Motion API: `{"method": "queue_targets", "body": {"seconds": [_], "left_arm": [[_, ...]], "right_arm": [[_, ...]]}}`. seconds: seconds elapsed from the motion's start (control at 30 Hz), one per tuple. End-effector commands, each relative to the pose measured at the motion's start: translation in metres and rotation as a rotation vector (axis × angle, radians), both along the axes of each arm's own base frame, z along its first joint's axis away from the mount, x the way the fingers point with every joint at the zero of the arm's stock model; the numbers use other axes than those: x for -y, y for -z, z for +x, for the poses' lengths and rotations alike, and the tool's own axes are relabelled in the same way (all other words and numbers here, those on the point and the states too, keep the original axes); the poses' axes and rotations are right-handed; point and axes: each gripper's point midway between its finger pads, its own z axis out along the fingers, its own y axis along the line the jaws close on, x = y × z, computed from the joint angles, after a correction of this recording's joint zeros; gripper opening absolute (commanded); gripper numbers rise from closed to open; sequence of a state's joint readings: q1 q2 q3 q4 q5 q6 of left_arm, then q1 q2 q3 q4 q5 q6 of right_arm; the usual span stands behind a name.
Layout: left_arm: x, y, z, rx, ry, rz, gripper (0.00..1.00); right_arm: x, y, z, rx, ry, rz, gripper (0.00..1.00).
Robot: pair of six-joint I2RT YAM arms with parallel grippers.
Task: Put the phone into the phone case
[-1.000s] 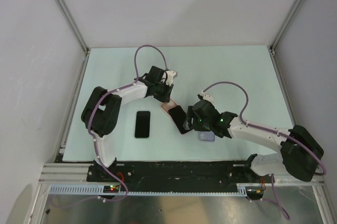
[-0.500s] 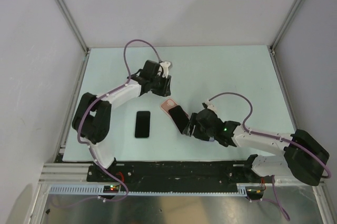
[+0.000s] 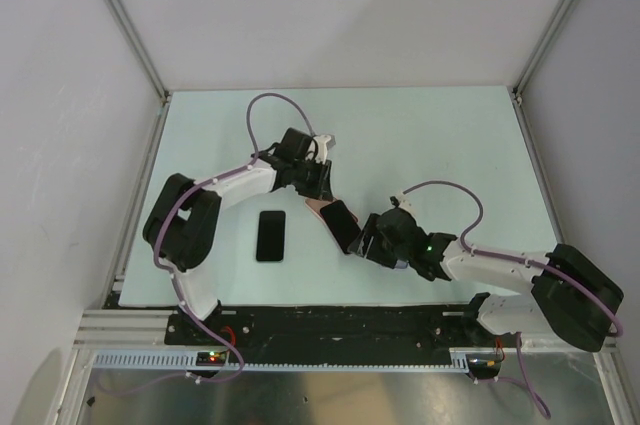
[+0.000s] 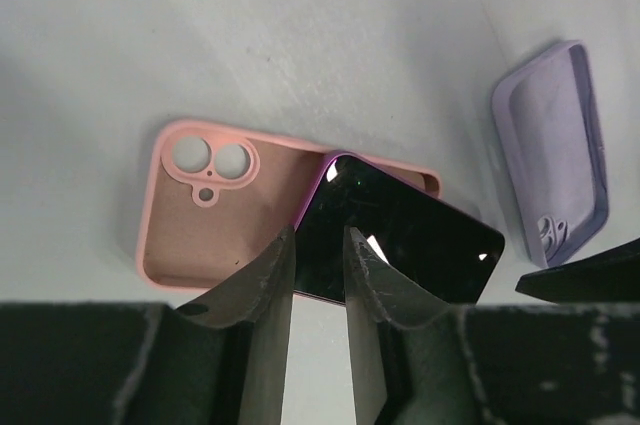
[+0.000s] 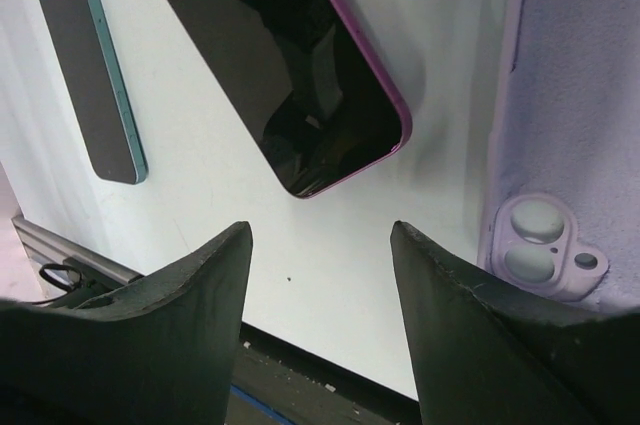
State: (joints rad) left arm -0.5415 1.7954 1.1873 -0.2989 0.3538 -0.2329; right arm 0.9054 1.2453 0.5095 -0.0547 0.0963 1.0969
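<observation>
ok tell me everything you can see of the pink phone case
The pink phone case looks matte and soft, like silicone. It lies flat on the pale table, hollow side up, with a raised rim and a camera cutout of two round holes and a tiny one at one end. A purple-edged phone lies skewed across its other end, not seated.

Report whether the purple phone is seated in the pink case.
Not seated: purple phone lies skewed across pink case, one end overhanging.

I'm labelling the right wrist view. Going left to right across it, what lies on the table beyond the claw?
Teal-edged phone → purple-edged phone → lilac case.
</observation>
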Motion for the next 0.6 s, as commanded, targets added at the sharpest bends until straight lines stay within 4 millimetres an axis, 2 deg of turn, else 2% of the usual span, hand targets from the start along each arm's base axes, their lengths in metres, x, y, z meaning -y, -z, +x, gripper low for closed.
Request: {"method": "queue_targets", "body": {"seconds": [0.0,0.27,0.57], "left_arm": [[0.006,0.001,-0.007,-0.035,0.004,-0.032,0.29],[0.004,0.018,-0.017,-0.078,0.012,-0.010,0.22],[0.001,0.029,-0.025,-0.099,0.019,0.009,0.20]], "right_arm": [[-0.006,-0.002,0.008,0.016,0.029,0.050,0.63],[-0.010,0.010,0.010,-0.004,0.037,0.062,0.62],[-0.004,0.013,0.025,0.006,0.068,0.063,0.61]]}}
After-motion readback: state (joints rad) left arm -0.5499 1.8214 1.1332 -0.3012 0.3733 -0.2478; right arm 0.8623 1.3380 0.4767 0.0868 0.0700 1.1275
